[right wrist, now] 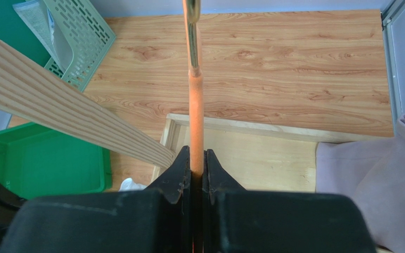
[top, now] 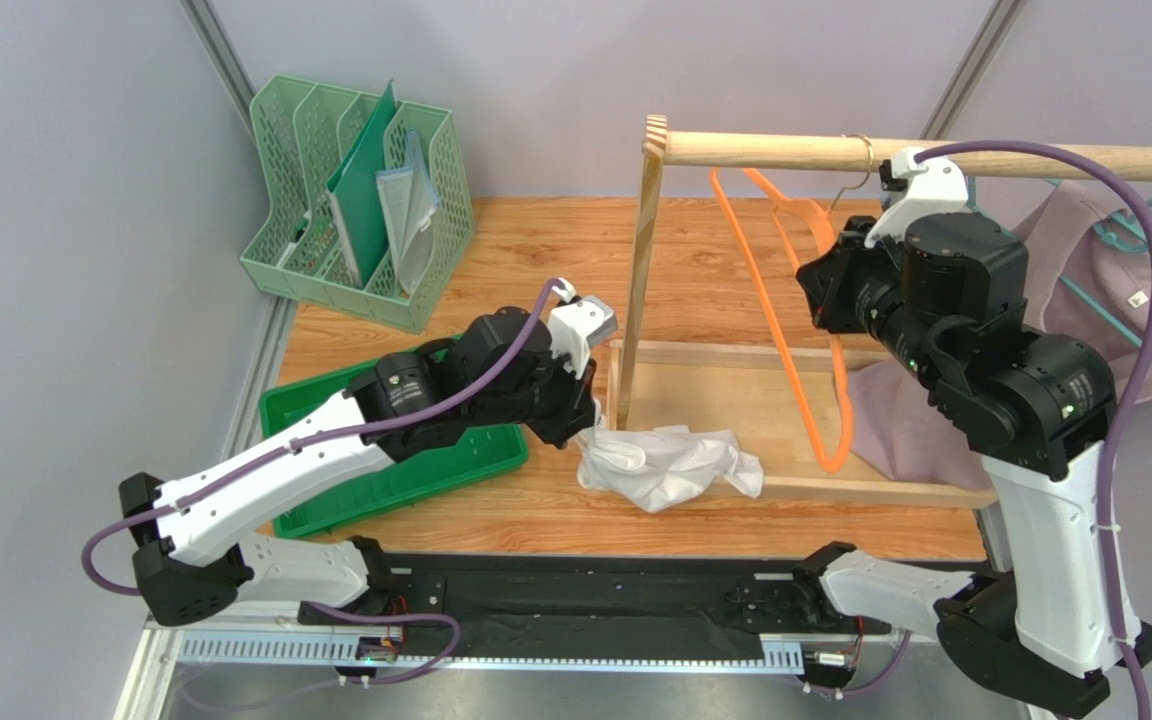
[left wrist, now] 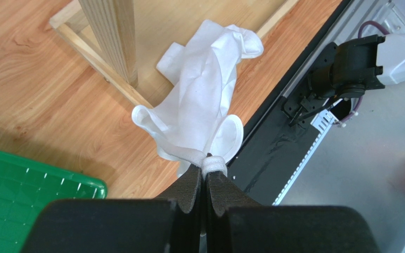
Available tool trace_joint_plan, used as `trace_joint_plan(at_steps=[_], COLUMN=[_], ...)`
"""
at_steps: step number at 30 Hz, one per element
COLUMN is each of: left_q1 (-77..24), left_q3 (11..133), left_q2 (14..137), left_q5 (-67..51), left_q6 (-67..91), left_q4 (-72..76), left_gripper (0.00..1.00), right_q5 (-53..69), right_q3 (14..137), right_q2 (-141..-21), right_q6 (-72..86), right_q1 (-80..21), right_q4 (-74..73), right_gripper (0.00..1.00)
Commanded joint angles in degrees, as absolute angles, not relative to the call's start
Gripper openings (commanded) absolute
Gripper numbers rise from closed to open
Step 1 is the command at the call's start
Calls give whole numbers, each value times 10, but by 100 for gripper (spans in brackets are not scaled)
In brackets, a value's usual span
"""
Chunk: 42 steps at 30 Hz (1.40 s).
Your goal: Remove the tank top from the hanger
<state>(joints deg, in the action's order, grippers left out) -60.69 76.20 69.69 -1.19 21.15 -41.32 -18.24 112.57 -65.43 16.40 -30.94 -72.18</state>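
— What have the jaws got?

— My left gripper (left wrist: 205,171) is pinched tight on a strap of the tank top (left wrist: 202,89). The rest of it lies crumpled on the table (left wrist: 25,105), partly across the low base frame of the wooden rack (left wrist: 112,37). My right gripper (right wrist: 196,161) is clamped on the orange hanger (right wrist: 195,105), just under its metal hook.

— So it's off?

— I'd say yes. From overhead the orange hanger looks bare where it hangs from the rail (top: 778,150), though my right arm hides part of it. What's left, as I judge it, is letting go with both and backing out.

— Anything in the way?

— The rack post stands just beside the tank top, so I'd mind that. A green tray (right wrist: 41,158) sits near my left arm, and a pink garment (right wrist: 368,179) on a teal hanger (top: 1138,240) hangs at the rail's right end. A file holder (top: 282,248) sits at the back left, well apart.
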Motion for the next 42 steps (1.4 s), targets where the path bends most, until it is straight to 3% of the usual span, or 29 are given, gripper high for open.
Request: trace_joint_plan(at_steps=[1,7,9,15,27,32,42], left_q1=[-587,-474,-420,-304,-259,-248,-207], left_q3=[803,850,871,1035,1343,1376,1426], left_q2=[681,663,652,680,779,783,784], left_q5=[15,-18,-36,-101,-80,-26,-38], left_q6=[196,175,167,142,165,176,177], left_q4=[-466,-563,-585,-678,-780,-780,-756], left_gripper=[0,0,0,0,0,0,0], right_q5=[-176,-155,-156,-142,-111,-106,-95], right_q3=[1069,975,964,945,926,921,921], right_q2=[-622,-565,-553,-521,-518,-519,-512], right_q6=[170,182,183,185,170,166,164], right_q1=[-308,-308,-308,-308,-308,-308,-308], right_q4=[-671,-650,-653,-653,-638,-639,-644], right_gripper=[0,0,4,9,23,31,45])
